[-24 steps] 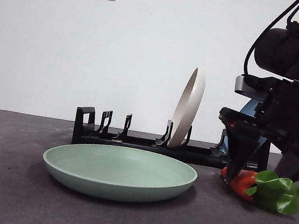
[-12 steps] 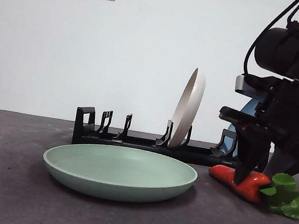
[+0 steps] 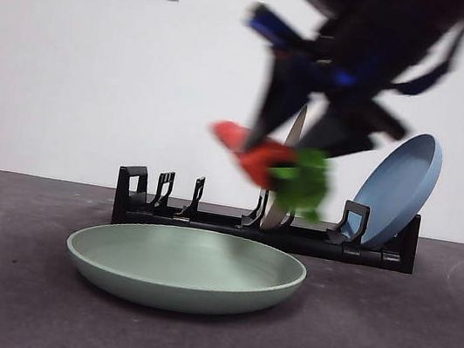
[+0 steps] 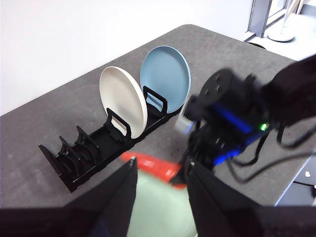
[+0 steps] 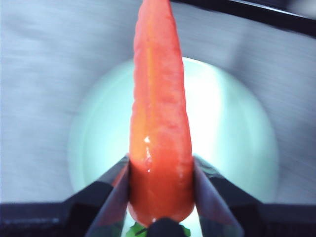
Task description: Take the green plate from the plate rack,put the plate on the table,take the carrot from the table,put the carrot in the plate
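The green plate lies flat on the table, in front of the plate rack. My right gripper is shut on the carrot and holds it in the air above the plate's right part, motion-blurred, leaves hanging right. In the right wrist view the carrot sits between the jaws, with the green plate below it. My left gripper is open and empty, high above the table. Its view takes in the carrot and the rack.
A cream plate and a blue plate stand upright in the right half of the rack. The rack's left slots hold nothing. The right arm hangs over the table's middle. Wall sockets sit on the white wall behind.
My right gripper has lifted the carrot off the table at the right and swung it up and left, over the green plate. The blue plate now shows.
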Controlling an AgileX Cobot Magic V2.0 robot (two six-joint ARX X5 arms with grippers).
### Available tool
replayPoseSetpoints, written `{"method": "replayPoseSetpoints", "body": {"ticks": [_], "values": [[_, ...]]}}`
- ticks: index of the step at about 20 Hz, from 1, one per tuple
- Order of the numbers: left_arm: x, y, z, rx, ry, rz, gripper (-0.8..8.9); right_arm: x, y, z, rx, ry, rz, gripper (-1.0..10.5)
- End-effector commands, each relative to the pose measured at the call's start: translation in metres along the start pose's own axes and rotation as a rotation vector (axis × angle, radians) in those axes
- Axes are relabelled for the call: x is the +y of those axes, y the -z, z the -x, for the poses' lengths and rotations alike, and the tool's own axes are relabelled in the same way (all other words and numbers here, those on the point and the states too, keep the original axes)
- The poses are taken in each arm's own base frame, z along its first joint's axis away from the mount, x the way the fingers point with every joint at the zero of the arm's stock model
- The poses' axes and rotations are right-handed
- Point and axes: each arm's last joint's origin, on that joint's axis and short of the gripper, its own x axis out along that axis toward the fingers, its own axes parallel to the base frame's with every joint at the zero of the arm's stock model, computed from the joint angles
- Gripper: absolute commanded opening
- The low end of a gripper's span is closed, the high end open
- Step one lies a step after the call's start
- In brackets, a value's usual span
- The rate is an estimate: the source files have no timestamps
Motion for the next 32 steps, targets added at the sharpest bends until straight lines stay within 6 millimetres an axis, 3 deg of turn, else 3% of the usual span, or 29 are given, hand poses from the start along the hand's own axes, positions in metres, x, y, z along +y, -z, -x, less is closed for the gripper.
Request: {"method": "replayPoseSetpoints", "body": {"ticks": [1, 5, 10, 11, 14, 16, 20, 23, 25, 32], "values": [[0.000, 0.002, 0.001, 0.013, 0.000, -0.002, 1.66, 0.006, 0.008, -0.026, 0.026, -0.014, -0.028, -0.2], [0.001, 0.004, 0.001, 0.036, -0.002, -0.011, 1.66, 0.001, 0.023, -0.063, 0.099, 0.009, -0.037, -0.2], [0.001, 0.004, 0.001, 0.039, -0.003, -0.013, 1.66, -0.003, 0.034, -0.079, 0.156, 0.017, -0.042, 0.0], [0.001, 0.004, 0.001, 0.040, -0.003, -0.013, 1.66, -0.001, 0.034, -0.079, 0.158, 0.013, -0.039, 0.7], [0.001, 0.005, 0.001, 0.050, -0.004, -0.017, 1.66, 0.002, 0.031, -0.074, 0.141, 0.007, -0.033, 4.4], [0.001, 0.006, 0.001, 0.056, -0.006, -0.019, 1.66, 0.004, 0.026, -0.068, 0.120, -0.001, -0.031, 4.8], [0.001, 0.007, 0.001, 0.062, -0.007, -0.023, 1.66, 0.010, 0.014, -0.039, 0.069, -0.013, -0.026, 4.7], [0.001, 0.009, 0.001, 0.090, -0.010, -0.039, 1.66, 0.015, 0.009, 0.004, 0.064, -0.024, -0.023, 4.7], [0.002, 0.013, 0.001, 0.129, -0.014, -0.055, 1.65, 0.021, 0.014, 0.038, 0.100, -0.027, -0.001, 4.7], [0.003, 0.021, 0.003, 0.210, -0.018, -0.086, 1.57, 0.027, 0.041, 0.117, 0.204, -0.030, 0.052, 4.7]]}}
